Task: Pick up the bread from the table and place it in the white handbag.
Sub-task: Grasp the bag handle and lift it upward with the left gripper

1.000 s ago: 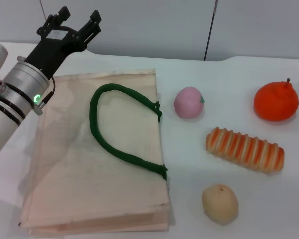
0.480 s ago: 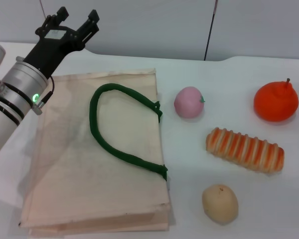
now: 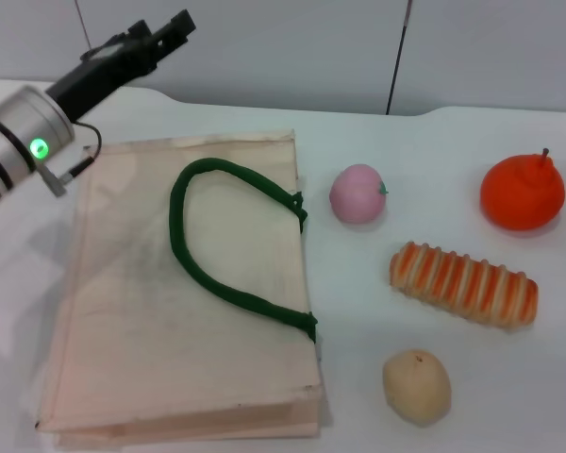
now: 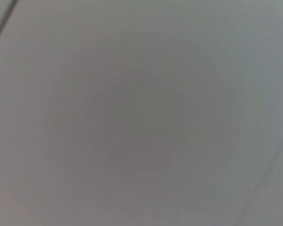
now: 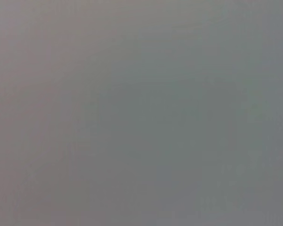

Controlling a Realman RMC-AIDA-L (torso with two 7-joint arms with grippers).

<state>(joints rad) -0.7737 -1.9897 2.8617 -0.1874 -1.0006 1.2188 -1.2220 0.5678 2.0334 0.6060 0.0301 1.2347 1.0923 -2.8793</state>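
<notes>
The bread [image 3: 463, 284], a ribbed orange and cream loaf, lies on the white table [image 3: 434, 142] at the right. The white handbag [image 3: 132, 311] lies flat at the left, its dark green loop handle [image 3: 208, 255] on top. My left gripper [image 3: 160, 28] is open and empty, raised above the table's far left, beyond the bag's far corner and far from the bread. The right gripper is out of view. Both wrist views show only plain grey.
A pink round fruit [image 3: 358, 193] sits just right of the bag. An orange fruit with a stem [image 3: 522, 192] is at the far right. A tan potato-like lump [image 3: 416, 386] lies in front of the bread. A grey wall stands behind the table.
My left hand has stayed nearly in place, but its wrist has turned so the gripper shows more side-on. The bag, bread and fruits have not moved.
</notes>
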